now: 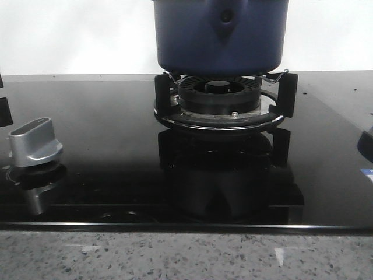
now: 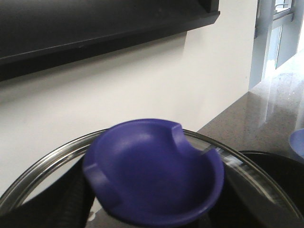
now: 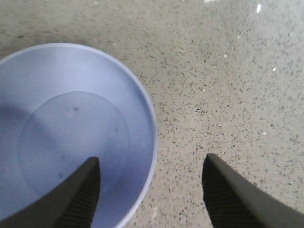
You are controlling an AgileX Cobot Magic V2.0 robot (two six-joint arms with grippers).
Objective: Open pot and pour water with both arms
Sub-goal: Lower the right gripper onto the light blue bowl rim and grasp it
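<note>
Right gripper (image 3: 151, 190): we see the fingers spread wide, holding nothing, one finger over a pale blue bowl (image 3: 57, 128), the other over speckled counter (image 3: 223, 85). Left fingers (image 2: 71, 199) flank a blue knob (image 2: 154, 173) on a glass lid (image 2: 42, 166); we cannot tell grip. Pot (image 1: 220, 35) sits upright on the burner (image 1: 220, 102), axis vertical, handle mount facing camera.

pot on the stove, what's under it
The pot sits on black pan supports over a round black burner, no flame showing, on a glossy black cooktop. The pot's underside is hidden.
</note>
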